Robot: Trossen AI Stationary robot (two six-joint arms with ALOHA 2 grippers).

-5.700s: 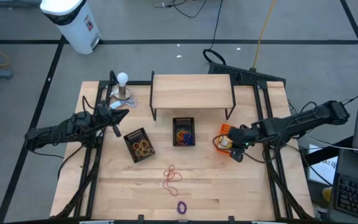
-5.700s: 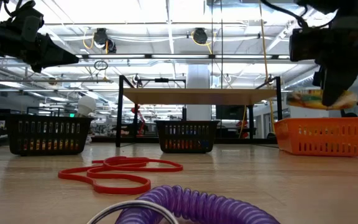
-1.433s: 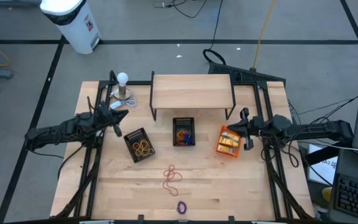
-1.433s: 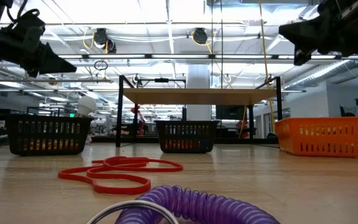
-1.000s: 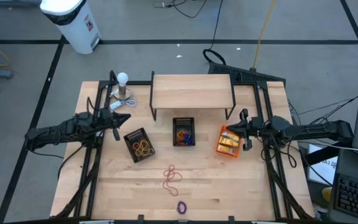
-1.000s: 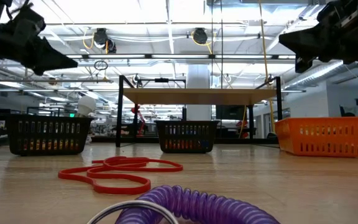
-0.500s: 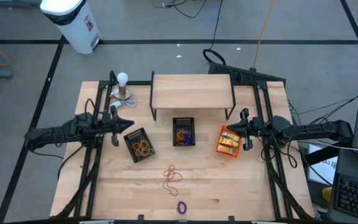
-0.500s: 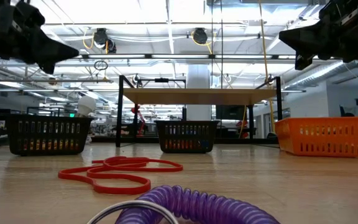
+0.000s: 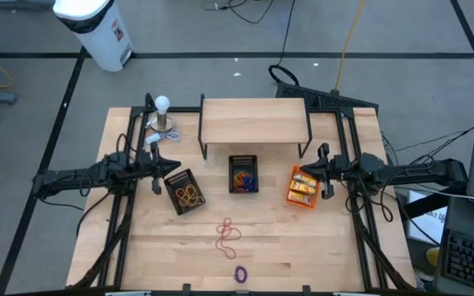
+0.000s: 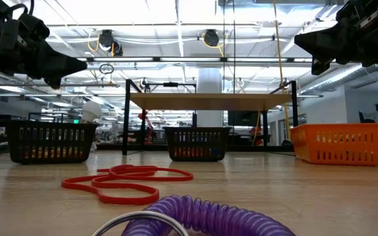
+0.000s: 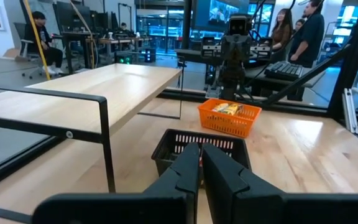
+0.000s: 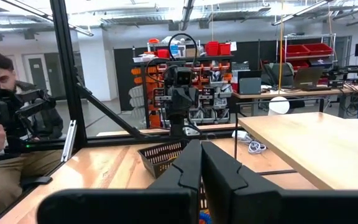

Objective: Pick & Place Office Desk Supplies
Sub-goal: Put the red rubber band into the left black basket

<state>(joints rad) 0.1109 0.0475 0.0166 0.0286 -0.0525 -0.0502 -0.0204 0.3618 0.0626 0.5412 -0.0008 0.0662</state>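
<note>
1. Left gripper (image 9: 169, 167): clenched on nothing, held in the air just left of the left black mesh bin (image 9: 184, 191), well left of the middle mesh bin (image 9: 243, 174).
2. White bulb-shaped object (image 9: 163, 115): upright on its round base, behind and left of the middle mesh bin, beside the raised wooden shelf (image 9: 254, 122).
3. Left black mesh bin: holds tan rubber bands (image 9: 189, 195); sits front-left of the middle mesh bin.
4. Middle mesh bin: just in front of the shelf; contents look like small orange and blue rings (image 9: 243, 178), too small to be sure.
5. Red rubber bands (image 9: 228, 233): loose tangle on the table, in front of the middle mesh bin.
6. Purple coiled item (image 9: 239, 274): near the table's front edge, farther in front of the middle mesh bin.
7. Orange bin (image 9: 302, 188): right of the middle mesh bin; holds yellow packets (image 9: 304, 186).
8. Right gripper (image 9: 322, 172): fingers pressed together, empty, raised just right of the orange bin.
</note>
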